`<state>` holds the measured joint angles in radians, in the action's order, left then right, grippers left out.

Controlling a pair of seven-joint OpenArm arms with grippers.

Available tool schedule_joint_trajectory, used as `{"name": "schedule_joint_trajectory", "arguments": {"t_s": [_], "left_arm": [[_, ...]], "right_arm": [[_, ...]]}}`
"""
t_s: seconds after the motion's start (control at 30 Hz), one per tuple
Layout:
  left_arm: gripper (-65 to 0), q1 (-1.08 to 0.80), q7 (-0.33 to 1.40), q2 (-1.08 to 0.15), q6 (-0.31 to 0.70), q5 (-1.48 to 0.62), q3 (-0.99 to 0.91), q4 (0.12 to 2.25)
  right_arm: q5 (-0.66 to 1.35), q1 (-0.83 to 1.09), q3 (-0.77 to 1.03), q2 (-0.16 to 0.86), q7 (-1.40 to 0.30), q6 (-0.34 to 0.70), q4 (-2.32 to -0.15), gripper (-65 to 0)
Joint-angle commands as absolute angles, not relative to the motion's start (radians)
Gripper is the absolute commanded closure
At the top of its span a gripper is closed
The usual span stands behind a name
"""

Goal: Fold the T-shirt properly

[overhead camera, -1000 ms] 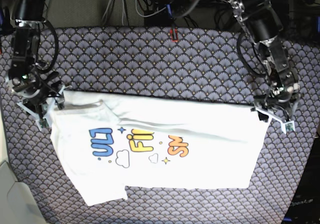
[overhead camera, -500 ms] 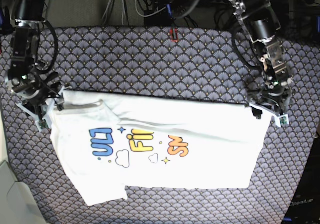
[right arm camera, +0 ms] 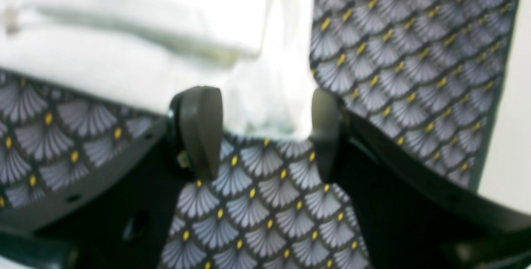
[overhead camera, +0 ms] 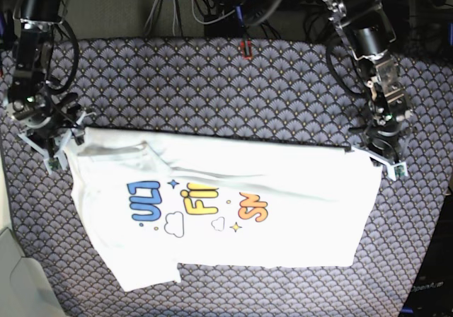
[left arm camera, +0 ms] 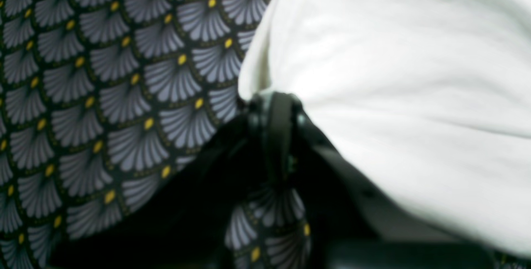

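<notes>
the t-shirt (overhead camera: pixel 226 211) lies flat on the surface (overhead camera: pixel 212 83), which has a cloth with a fan pattern, print side up. the left gripper (left arm camera: pixel 276 107) sits at a far corner of the shirt, its jaws pinched tight on the white edge. the right gripper (right arm camera: pixel 261 128) is at the other far corner, its jaws wide, with cloth between them.

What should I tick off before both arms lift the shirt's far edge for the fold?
1. Left gripper shut on the T-shirt corner: ok.
2. Right gripper gripping cloth: not ok, jaws open, fabric only between them.
3. Both grippers at the far edge's two corners: ok.
4. Print facing up: ok.
5. Shirt flat: ok.
6. Cloth layers pinched by the left gripper: cannot tell.
</notes>
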<state>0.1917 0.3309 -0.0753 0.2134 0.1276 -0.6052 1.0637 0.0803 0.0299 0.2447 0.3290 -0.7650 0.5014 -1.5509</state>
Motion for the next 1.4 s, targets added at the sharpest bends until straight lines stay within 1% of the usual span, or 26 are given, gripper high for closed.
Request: {"name": "schedule_joint_trajectory", "arguments": {"t_s": [0.0, 0.2, 0.43, 0.5, 0.57, 0.77, 1.17, 1.37], "left_arm": [[-0.3, 0.208, 0.317, -0.085, 0.209, 0.128, -0.604, 1.076], [-0.3, 0.208, 0.317, -0.084, 0.209, 0.128, -0.604, 1.076], [-0.3, 0.193, 0.317, -0.084, 0.209, 0.128, -0.604, 1.076], [-0.3, 0.193, 0.317, -0.084, 0.209, 0.128, -0.604, 1.076], [-0.3, 0.193, 0.317, -0.084, 0.209, 0.128, -0.604, 1.076], [-0.3, 0.179, 0.317, -0.087, 0.211, 0.128, -0.604, 1.078], [-0.3, 0.143, 0.318, -0.090, 0.216, 0.128, -0.604, 1.089], [-0.3, 0.107, 0.318, -0.090, 0.217, 0.128, -0.604, 1.148]], "right_arm": [[0.084, 0.015, 0.249, 0.340, -0.743, 0.504, -1.566, -34.9], [0.085, 0.015, 0.249, 0.338, -0.742, 0.504, -1.506, -34.9], [0.085, 0.051, 0.249, 0.340, -0.627, 0.504, -1.426, -34.0], [0.085, 0.064, 0.249, 0.340, -0.608, 0.504, -1.428, -30.1], [0.085, 0.068, 0.249, 0.340, -0.602, 0.504, -1.428, -24.2], [0.084, 0.070, 0.249, 0.343, -0.602, 0.504, -1.428, 0.0], [0.081, 0.071, 0.249, 0.346, -0.602, 0.504, -1.458, 0.0], [0.085, 0.104, 0.329, 0.337, -0.610, 0.504, -1.550, 0.0]]}}
